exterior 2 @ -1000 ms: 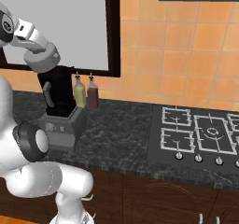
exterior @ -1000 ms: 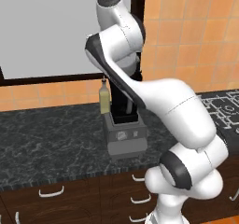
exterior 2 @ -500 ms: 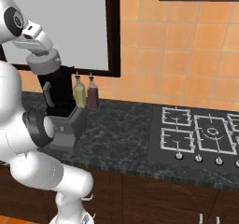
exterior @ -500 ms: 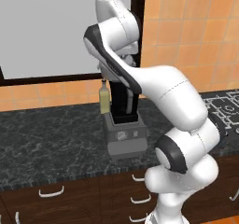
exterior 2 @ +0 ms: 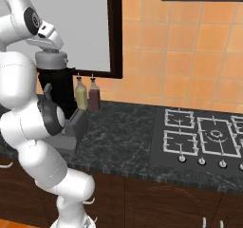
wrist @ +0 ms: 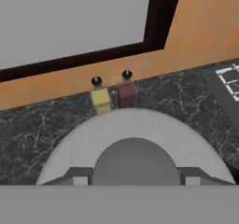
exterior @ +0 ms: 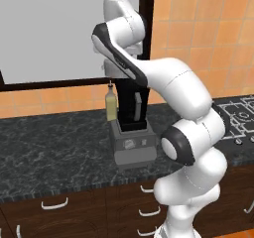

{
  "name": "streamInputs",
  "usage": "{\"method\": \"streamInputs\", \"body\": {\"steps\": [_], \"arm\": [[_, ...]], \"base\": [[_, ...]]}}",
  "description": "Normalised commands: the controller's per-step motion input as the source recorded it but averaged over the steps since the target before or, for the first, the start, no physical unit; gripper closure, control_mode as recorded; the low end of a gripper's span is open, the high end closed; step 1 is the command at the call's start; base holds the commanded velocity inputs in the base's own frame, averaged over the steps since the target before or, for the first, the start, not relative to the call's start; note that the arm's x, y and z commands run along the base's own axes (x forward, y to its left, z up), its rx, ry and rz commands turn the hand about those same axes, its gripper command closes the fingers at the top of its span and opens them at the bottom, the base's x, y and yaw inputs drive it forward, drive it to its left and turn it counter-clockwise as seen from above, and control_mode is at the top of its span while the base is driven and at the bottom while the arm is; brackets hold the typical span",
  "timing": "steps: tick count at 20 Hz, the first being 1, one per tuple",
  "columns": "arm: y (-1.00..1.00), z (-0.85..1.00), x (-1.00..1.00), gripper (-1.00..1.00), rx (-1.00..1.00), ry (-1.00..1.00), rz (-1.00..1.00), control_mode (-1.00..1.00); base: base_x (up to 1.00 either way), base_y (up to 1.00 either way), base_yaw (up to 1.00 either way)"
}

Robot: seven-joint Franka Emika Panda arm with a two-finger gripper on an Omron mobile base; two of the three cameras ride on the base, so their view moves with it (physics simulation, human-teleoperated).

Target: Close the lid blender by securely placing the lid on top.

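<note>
The lid (wrist: 135, 139) is seen from above as a pale grey disc with its knob at the centre, directly under the gripper (wrist: 135, 178), whose fingertips flank the knob; they are clamped on it. The blender (exterior: 133, 128) stands on the dark counter (exterior: 49, 152), its black jar below the hand. For a secure close, the lid should be kept level and centred on the jar rim, then pressed straight down. A yellowish bottle (wrist: 101, 100) and a dark red bottle (wrist: 126, 93) stand just beyond, at the wall, and the hob (exterior 2: 201, 137) lies well apart to the right; nothing blocks the descent.
</note>
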Motion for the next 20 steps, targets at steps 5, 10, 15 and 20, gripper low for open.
{"method": "streamInputs", "body": {"steps": [5,10,15,20], "arm": [[-0.56,-0.14,0.11,1.00,0.02,0.00,0.00,-1.00],[-0.23,0.02,0.00,1.00,0.18,-0.02,-0.01,-1.00],[-0.07,0.00,-0.09,1.00,0.00,0.00,0.00,-1.00],[-0.23,0.00,-0.36,1.00,0.00,0.00,0.02,-1.00]], "base": [[0.00,0.00,0.00],[0.00,0.00,0.00],[0.00,0.00,0.00],[0.00,0.00,0.00]]}}
